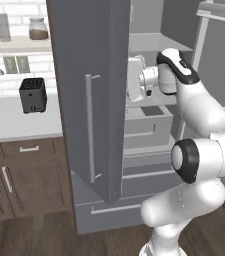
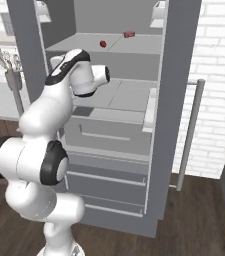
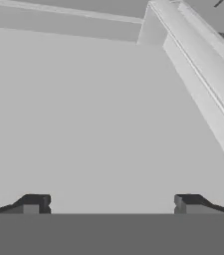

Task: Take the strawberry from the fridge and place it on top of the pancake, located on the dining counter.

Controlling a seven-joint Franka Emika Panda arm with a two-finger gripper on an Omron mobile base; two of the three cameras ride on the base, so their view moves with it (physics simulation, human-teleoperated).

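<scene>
The strawberry (image 2: 103, 43) lies on an upper shelf (image 2: 84, 44) of the open fridge (image 2: 179, 60), above the gripper (image 3: 111, 201) and apart from it. You see the fingers (image 3: 34, 203) spread wide, holding nothing, facing a plain grey fridge surface. A second red item (image 2: 129, 34) sits farther back on that shelf.

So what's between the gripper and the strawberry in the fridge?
In the right base view, one pale grey shelf: the strawberry sits on it, the gripper below it.
</scene>
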